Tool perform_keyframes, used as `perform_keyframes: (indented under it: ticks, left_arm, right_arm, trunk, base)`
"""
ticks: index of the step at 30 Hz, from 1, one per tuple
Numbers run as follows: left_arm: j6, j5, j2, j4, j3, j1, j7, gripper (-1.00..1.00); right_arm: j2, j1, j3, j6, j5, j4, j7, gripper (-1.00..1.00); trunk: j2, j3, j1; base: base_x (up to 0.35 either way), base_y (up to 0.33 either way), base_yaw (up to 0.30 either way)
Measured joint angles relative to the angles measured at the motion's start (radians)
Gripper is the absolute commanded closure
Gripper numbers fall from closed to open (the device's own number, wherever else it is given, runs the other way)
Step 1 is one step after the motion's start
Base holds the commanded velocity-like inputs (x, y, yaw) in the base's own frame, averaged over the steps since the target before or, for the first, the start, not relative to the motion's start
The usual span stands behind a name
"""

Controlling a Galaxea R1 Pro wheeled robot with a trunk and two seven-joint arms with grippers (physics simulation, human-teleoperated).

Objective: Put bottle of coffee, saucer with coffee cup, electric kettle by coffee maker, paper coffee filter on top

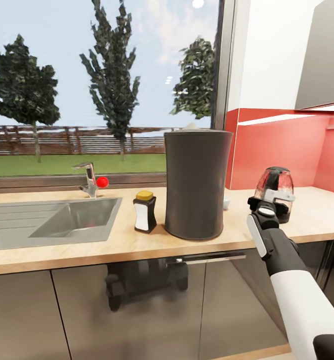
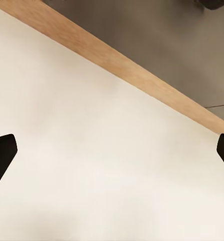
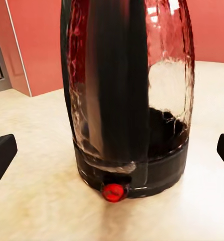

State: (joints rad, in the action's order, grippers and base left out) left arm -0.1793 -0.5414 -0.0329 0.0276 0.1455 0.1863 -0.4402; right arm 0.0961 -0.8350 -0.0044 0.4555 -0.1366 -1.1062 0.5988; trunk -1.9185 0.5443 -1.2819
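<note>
Right then, on my head view the coffee maker stood upright on the kitchen countertop, a little right of the frame's centre, with something pale just showing over its top rim that I could not identify. The bottle of coffee stood just beside it toward the left of the frame, yellow cap up, and further left lay the steel sink with its tap in front of the window. At the right of the frame the electric kettle stood upright on the counter before the red splashback, well apart from the coffee maker. My right gripper was at the kettle's near side; in the right wrist view the kettle sat centred, handle facing the camera, with both dark fingertips wide at the frame edges and clear of it, so the jaws were spread. My left gripper was likewise spread, its fingertips far apart over a pale surface.
</note>
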Motion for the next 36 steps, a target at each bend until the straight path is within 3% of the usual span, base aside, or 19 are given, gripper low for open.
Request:
perform_keyframes:
  ticks: [36]
  left_arm:
    - [0.001, 0.0, -0.001, 0.0, 0.0, 0.0, 0.0, -1.0]
  right_arm:
    - [0.0, 0.0, 0.0, -0.006, 0.0, 0.018, 0.003, -1.0]
  trunk:
    - [0.0, 0.0, 0.0]
  base:
    - [0.053, -0.024, 0.0]
